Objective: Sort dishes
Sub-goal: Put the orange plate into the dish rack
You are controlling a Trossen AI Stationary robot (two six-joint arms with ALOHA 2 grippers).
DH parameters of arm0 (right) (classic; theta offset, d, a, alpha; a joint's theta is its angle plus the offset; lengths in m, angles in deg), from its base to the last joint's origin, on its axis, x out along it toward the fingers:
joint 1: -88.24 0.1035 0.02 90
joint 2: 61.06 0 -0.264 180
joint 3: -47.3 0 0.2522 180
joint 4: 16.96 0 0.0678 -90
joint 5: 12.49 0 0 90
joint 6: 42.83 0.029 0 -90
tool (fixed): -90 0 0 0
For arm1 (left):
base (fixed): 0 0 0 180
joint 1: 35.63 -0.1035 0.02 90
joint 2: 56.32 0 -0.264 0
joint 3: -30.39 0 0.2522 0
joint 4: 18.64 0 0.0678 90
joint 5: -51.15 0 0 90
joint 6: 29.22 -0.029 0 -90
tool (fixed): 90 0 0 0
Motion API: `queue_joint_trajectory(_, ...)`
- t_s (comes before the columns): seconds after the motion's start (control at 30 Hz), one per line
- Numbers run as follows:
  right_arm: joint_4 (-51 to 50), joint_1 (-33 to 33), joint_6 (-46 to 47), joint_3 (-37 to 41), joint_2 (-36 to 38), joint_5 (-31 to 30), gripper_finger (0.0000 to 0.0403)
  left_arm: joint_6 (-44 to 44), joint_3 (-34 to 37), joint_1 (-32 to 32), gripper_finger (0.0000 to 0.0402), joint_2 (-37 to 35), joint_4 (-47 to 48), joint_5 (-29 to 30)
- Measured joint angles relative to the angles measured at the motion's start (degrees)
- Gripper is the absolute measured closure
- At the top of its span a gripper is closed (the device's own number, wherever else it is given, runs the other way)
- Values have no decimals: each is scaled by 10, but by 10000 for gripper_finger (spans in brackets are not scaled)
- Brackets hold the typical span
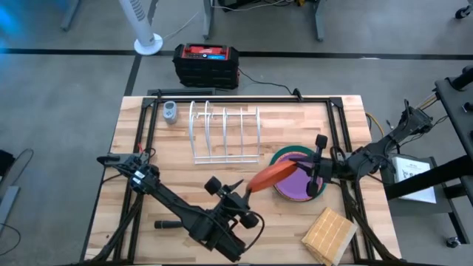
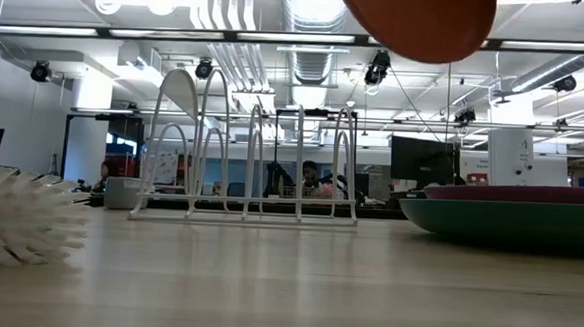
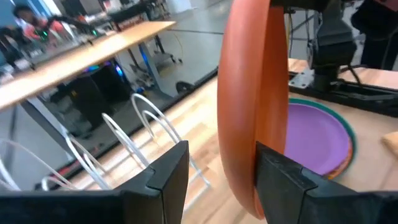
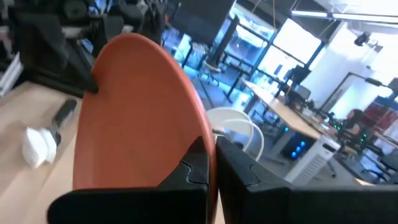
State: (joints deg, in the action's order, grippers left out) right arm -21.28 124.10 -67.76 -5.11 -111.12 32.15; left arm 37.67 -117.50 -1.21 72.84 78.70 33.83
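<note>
The right gripper pinches the orange plate (image 1: 270,175) on edge in mid-air, left gripper part open at its edge, between rack (image 1: 224,133) and stacked plates (image 1: 284,157). Release could drop it.

A white wire rack (image 1: 224,133) stands upright near the middle of the wooden counter (image 1: 133,199). A square wooden block (image 1: 328,235) sits at one front corner, and a small grey cup (image 1: 170,111) sits near the opposite back corner. On the floor behind the counter are a black-and-red box (image 1: 206,64) and a white fan base (image 1: 148,44). A white bristly brush (image 2: 19,219) lies close to the low camera.
</note>
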Motion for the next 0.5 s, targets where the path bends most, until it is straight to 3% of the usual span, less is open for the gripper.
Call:
queue_joint_trajectory(0.23,19,0,16,2,0,5,402,-28,0,-1,247,0,-22,-13)
queue_joint_trajectory(0.5,128,1,23,33,-22,69,402,-209,0,-1,247,0,-110,-27)
